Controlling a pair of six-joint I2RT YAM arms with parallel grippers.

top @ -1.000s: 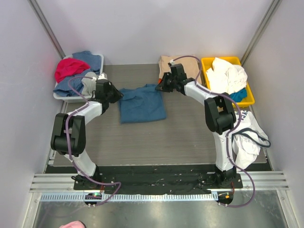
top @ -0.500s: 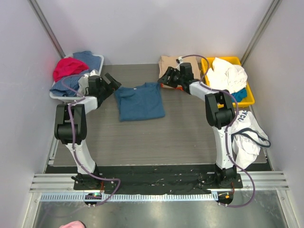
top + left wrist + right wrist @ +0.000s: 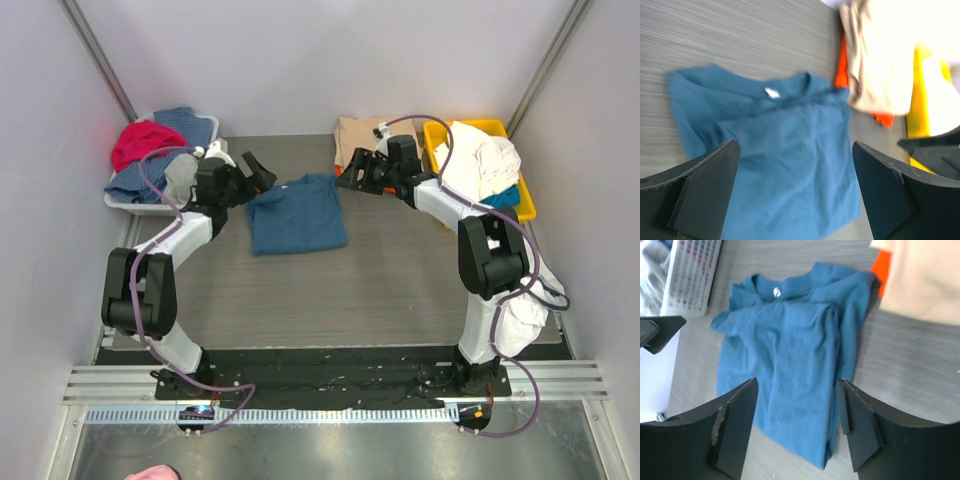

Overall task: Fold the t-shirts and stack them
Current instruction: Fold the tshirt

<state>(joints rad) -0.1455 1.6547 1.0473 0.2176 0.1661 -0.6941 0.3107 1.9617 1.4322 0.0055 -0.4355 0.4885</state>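
Shows the teal-blue t-shirt (image 3: 297, 212) flat on the table (image 3: 400, 280) between the left gripper (image 3: 256, 172) and the right gripper (image 3: 352, 176), both spread wide apart and clamped on nothing.

Lies with the collar at the far end, level with the two claws, and the hem toward the arm bases, so runs lengthwise away from the claws. Touches neither claw, each collar-end corner just beside one. Puts the tan-beige t-shirt (image 3: 362, 138) just beyond the right gripper, folded on top of the orange t-shirt (image 3: 841, 65), with an orange edge peeking out near the teal collar corner.
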